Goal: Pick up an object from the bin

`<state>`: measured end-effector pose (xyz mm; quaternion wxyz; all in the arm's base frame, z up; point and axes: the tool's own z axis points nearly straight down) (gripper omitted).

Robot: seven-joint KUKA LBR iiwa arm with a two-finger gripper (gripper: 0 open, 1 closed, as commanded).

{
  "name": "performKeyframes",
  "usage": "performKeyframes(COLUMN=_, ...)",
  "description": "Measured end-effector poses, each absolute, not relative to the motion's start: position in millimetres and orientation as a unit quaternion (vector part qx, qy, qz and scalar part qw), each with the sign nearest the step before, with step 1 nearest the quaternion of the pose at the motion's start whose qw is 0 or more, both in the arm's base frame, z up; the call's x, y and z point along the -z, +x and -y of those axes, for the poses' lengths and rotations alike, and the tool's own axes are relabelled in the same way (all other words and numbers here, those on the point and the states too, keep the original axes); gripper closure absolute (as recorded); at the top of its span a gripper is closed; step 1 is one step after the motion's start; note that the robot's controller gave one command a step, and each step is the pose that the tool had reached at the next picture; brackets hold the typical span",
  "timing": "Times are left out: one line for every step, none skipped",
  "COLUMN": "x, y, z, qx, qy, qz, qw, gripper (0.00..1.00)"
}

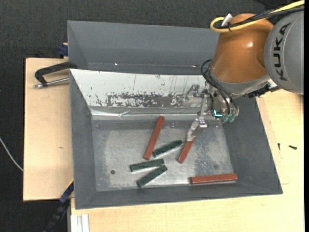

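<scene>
Short red-brown stick point(185, 152): lies slanted on the floor of the grey bin point(251, 149), right of the middle, upper end pointing toward the far right corner. Sits just beneath the gripper point(200, 124), with the gripper's tip at or just above that upper end; touching or not, impossible to tell. Open or closed, likewise impossible to tell from this angle. Hangs in from the bin's right edge, under the orange wrist cover point(239, 47).

Just left of the short stick, a dark green stick point(167, 148), one end near it. Further left, a long red-brown stick point(153, 138), slanting up toward the far wall, lower end beside the green one. Nearer the front edge, a second green stick point(147, 166) and, just in front of it, a third green stick point(151, 176). Along the front edge toward the right corner, a flat red-brown stick point(213, 179), well apart from the gripper.
</scene>
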<state>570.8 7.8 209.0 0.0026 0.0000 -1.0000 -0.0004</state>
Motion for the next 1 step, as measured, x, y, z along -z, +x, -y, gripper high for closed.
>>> performKeyframes(x=-212.8, y=572.3, z=-7.9, qx=0.001, qy=0.000, qz=1.000, qw=-0.001, gripper=0.00)
